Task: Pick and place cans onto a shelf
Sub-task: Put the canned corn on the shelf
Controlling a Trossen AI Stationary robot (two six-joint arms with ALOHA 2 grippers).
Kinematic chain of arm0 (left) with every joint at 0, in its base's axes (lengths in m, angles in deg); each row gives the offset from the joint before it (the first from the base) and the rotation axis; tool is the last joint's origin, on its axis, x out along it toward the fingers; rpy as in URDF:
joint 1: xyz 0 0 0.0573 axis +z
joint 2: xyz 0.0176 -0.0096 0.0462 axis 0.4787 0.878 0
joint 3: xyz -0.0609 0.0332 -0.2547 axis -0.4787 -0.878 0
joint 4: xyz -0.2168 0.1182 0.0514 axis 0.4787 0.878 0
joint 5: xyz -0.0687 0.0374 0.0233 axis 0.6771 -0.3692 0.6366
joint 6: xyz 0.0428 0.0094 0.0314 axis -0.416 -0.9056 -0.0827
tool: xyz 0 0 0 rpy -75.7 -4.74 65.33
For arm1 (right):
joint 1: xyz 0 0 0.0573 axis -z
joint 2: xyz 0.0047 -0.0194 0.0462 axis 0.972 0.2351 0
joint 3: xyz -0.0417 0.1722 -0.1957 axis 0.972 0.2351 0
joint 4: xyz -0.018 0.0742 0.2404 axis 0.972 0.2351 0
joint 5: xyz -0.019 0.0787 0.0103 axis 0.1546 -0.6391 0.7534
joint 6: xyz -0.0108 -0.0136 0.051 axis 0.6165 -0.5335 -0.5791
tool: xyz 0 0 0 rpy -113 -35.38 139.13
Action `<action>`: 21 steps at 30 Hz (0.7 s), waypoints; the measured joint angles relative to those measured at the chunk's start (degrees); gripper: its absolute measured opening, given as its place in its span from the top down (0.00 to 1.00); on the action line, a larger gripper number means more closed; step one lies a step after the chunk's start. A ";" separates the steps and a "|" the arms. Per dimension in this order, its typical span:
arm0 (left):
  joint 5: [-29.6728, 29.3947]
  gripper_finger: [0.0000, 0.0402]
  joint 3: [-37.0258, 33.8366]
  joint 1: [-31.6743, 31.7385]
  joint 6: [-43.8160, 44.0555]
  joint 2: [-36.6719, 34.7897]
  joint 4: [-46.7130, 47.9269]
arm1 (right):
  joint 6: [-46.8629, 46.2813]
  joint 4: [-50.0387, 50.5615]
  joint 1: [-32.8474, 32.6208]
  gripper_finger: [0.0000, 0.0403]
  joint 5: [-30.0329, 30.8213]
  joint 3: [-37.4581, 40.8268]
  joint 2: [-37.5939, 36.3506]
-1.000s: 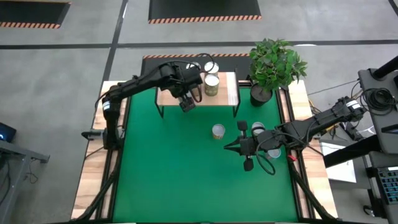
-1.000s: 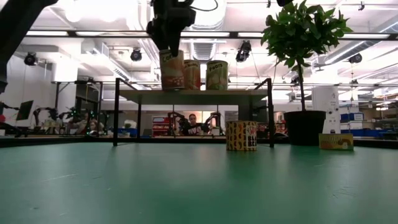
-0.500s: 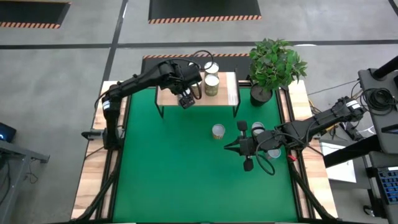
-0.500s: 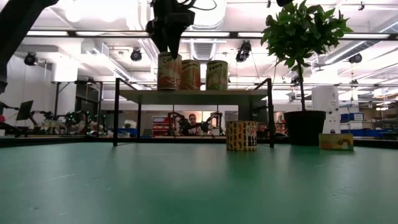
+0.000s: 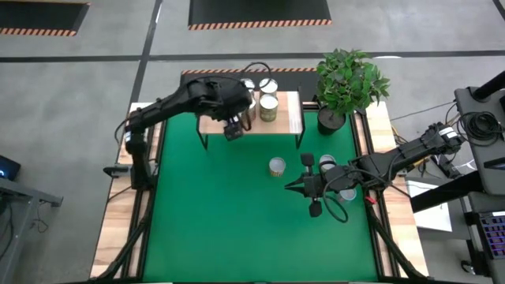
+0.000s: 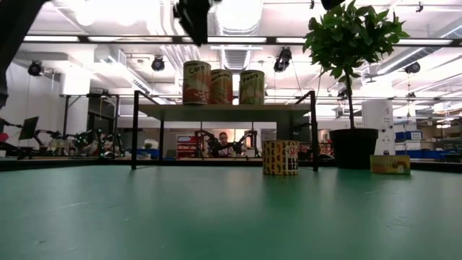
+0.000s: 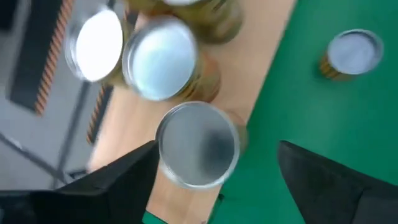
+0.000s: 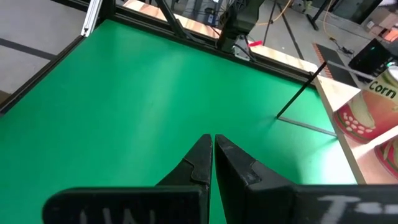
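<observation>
Left gripper (image 5: 232, 128) hovers above the shelf (image 5: 287, 120), fingers apart and empty, right over a can (image 7: 198, 144) standing at the shelf's front edge beside other cans (image 6: 221, 86). Release step looks done. Next move likely: fetch the mat can (image 5: 277, 166), coming down from above. Right gripper (image 8: 211, 149) idles high over the mat, fingers together.

A green-topped table (image 5: 221, 213) with light wood side borders carries a small wooden shelf (image 5: 292, 118) on thin black legs, a potted plant (image 5: 347, 83) and a loose can (image 5: 276, 166). Several cans (image 6: 220, 86) stand upright on the shelf.
</observation>
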 joint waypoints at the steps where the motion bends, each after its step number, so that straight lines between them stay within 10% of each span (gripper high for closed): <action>1: -0.66 0.27 -0.14 -0.93 -1.24 -0.78 -0.52 | -0.18 0.40 0.00 0.98 0.01 0.00 0.00; 13: -6.77 0.94 -16.51 -1.27 -0.95 -14.27 -2.70 | -1.34 1.79 0.00 0.98 0.02 0.00 0.00; 21: -6.73 0.98 -35.08 5.18 -2.80 -21.98 -17.80 | -1.15 1.70 0.00 0.98 0.02 0.00 0.00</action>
